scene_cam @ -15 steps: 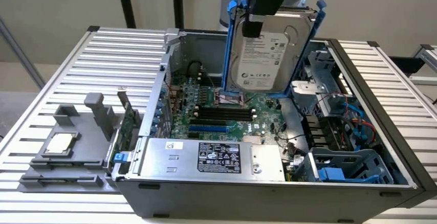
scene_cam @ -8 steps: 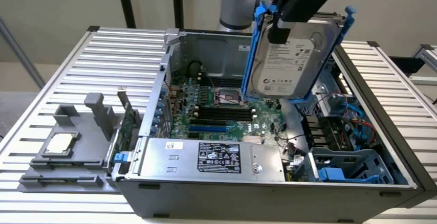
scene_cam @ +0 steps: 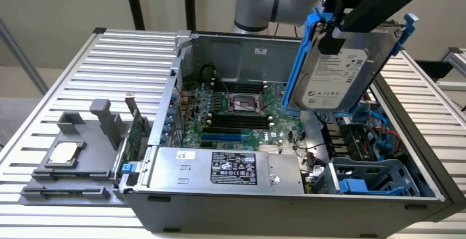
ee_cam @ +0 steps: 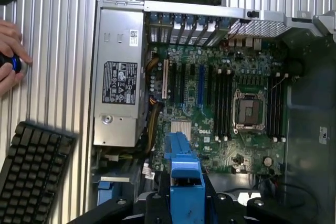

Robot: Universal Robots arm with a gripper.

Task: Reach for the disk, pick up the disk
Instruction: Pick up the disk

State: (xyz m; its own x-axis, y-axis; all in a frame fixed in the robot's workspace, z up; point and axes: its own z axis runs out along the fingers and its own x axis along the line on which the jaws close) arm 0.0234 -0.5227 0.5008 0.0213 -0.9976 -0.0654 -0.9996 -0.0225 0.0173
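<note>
On the exterior view's left, a grey tray [scene_cam: 69, 168] is seen lying on the slatted table [scene_cam: 124, 48], just beside the open case [scene_cam: 291, 206], with a small square chip [scene_cam: 64, 151] seated in it. Inside the case, the silver box [scene_cam: 218, 168] with a black label is set along the near wall, and the motherboard [scene_cam: 233, 113] is seen behind it, its socket [scene_cam: 244, 102] near the middle of the board. At the case's near corner on the exterior view's right, a blue-grey drive cage [scene_cam: 371, 176] is mounted, with cables [scene_cam: 382, 135] behind it.

The disk [scene_cam: 339, 75] is held lifted clear above the case, over the side nearer the exterior view's right, tilted with its white label turned toward the camera. It is framed by blue rails [scene_cam: 298, 59] along its edges. The gripper [scene_cam: 364, 7] is clamped on the disk's upper end, its black body seen above the label.

In the wrist view, a hand [ee_cam: 10, 56] is seen on the table well apart from the case, resting on a dark object with a blue part; what that object is cannot be told. A black keyboard [ee_cam: 31, 177] lies on the table beside the case. Between the gripper's dark fingers [ee_cam: 157, 208], a blue rail of the disk [ee_cam: 185, 177] is gripped, with the motherboard [ee_cam: 220, 108] and the silver box [ee_cam: 118, 77] seen beyond it.
</note>
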